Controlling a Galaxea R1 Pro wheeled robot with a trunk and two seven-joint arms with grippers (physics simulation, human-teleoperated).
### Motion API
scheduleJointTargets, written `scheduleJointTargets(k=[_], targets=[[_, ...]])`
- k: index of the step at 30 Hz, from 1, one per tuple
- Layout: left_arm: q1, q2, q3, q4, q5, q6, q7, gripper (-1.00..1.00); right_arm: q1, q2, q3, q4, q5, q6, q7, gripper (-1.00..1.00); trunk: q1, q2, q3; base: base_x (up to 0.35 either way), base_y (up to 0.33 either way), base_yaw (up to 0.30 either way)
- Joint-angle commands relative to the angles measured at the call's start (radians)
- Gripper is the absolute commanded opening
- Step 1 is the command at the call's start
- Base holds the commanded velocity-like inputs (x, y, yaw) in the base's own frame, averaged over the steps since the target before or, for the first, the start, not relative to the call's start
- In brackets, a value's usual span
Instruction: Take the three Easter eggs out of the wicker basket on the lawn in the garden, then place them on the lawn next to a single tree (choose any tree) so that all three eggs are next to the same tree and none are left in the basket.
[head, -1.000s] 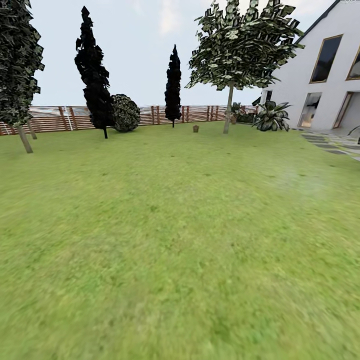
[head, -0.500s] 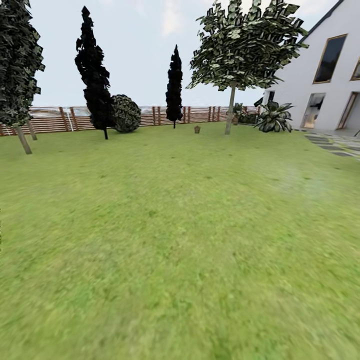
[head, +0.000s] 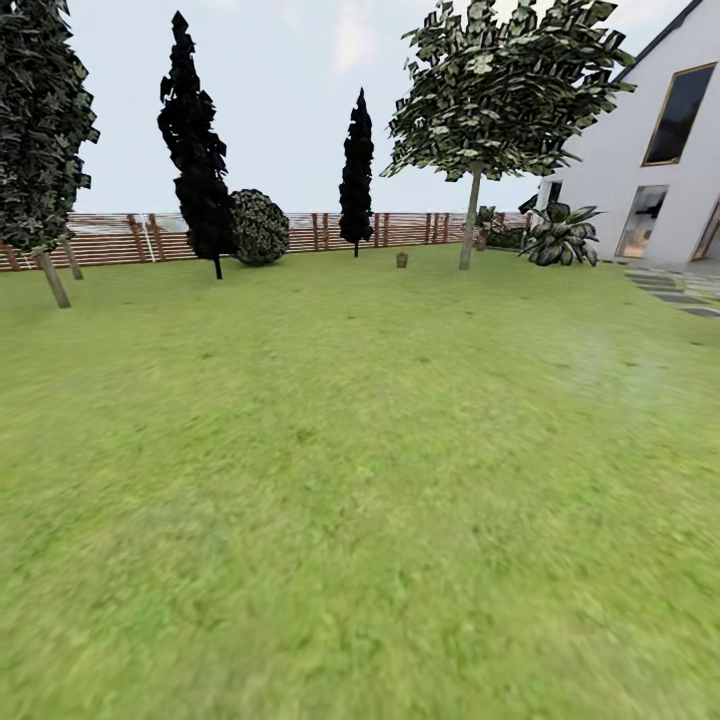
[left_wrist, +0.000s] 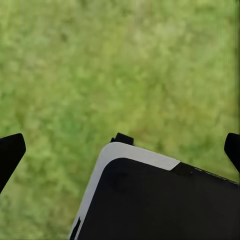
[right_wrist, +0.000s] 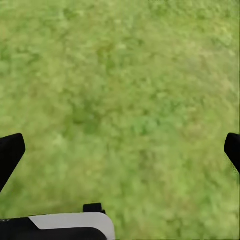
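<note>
Far across the lawn (head: 360, 480) a small brown shape, the wicker basket (head: 401, 260), stands on the grass; it is too small to show its contents, so the Easter eggs are hidden. Just right of it rises a tree (head: 469, 225) with a pale bare trunk and a leafy canopy. Another pale-trunked tree (head: 52, 278) stands at the far left. My left gripper (left_wrist: 120, 152) hangs open over grass with nothing between its fingers. My right gripper (right_wrist: 120, 152) is open over grass as well.
A brown slat fence (head: 110, 240) closes the back of the garden, with dark cypress-like trees (head: 198, 170), a round shrub (head: 258, 228) and a spiky plant (head: 560, 236). A white house (head: 660, 150) and grey stepping stones (head: 680, 295) are at the right. My own black-and-white body (left_wrist: 160, 200) lies below the left gripper.
The whole head view has slid a little to the right and the far trees look slightly larger, so the camera moved. Nothing in the garden itself has shifted.
</note>
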Motion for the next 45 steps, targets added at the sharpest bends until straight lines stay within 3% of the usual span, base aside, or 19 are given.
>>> scheduleJointTargets(k=[1,20,45], targets=[[-0.001,0.0,-0.002,0.001,0.01,-0.003,0.0,1.0,-0.001,0.0,0.0,0.001,0.0,-0.001,-0.002,1.0,0.001,-0.002,-0.002,0.32,-0.1,0.0],[-0.001,0.001,-0.002,0.001,0.01,-0.003,-0.001,1.0,-0.001,0.0,0.0,0.002,0.002,-0.005,-0.002,1.0,0.001,-0.002,-0.002,0.32,-0.093,0.0],[-0.001,0.002,-0.003,0.001,0.008,-0.007,-0.004,1.0,-0.001,0.0,0.0,0.002,0.002,-0.002,-0.002,1.0,0.001,-0.002,-0.002,0.322,-0.004,0.0]])
